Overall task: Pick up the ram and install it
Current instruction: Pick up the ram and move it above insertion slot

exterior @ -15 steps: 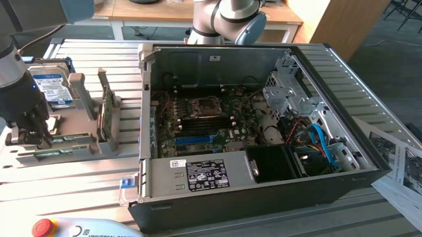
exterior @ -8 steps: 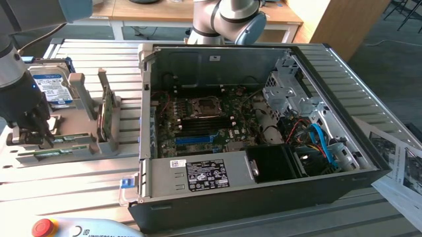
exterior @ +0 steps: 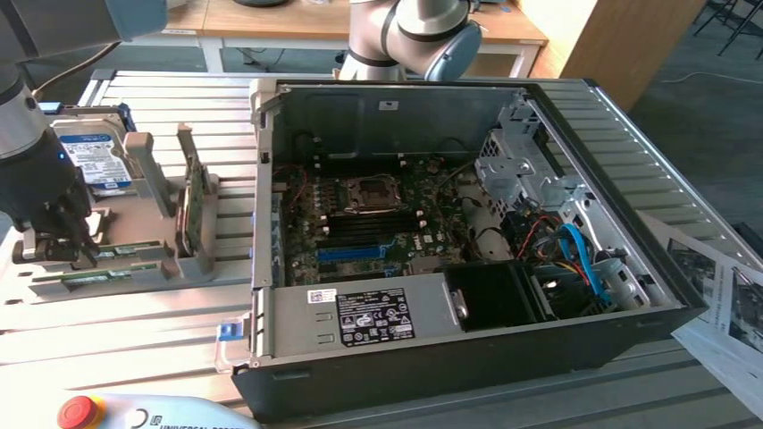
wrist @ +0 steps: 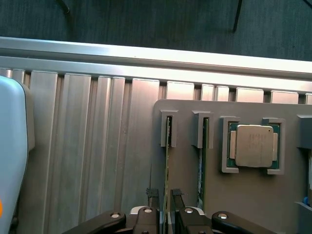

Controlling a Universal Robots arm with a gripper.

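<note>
**A:** What is the gripper doing?

**B:** The gripper (wrist: pixel 165 194) is low over a grey holder (wrist: pixel 253 195). It is partly open and has hold of nothing. Its fingers (wrist: pixel 177 199) stand one on each side of the memory stick (wrist: pixel 167 165). I can't tell whether either finger touches it.

**A:** So where exactly is the stick?

**B:** It stands on its long edge in a slot of the holder, running straight out from between the fingers. It is not in the computer.

**A:** What is closest after that?

**B:** A second stick (wrist: pixel 200 170) is just beside the gripper, on edge in the neighbouring slot and parallel to the first. One step further out on that side, a square processor chip (wrist: pixel 253 145) lies flat in its own pocket of the same holder.

**A:** And further off?

**B:** In the exterior view, a hard drive (exterior: pixel 96 156) with a blue label is propped near the gripper. A broader green card (exterior: pixel 188 201) stands upright a little past it. Everything rests on a slatted metal table (exterior: pixel 155 89).

**A:** And the computer?

**B:** The computer case (exterior: pixel 477 357) lies on its side with the cover off, well apart from the gripper, beyond the green card. Its main board (exterior: pixel 370 214) faces up inside. A white controller (exterior: pixel 155 413) with a red button (exterior: pixel 78 411) lies on the table, also well apart from the gripper.
</note>
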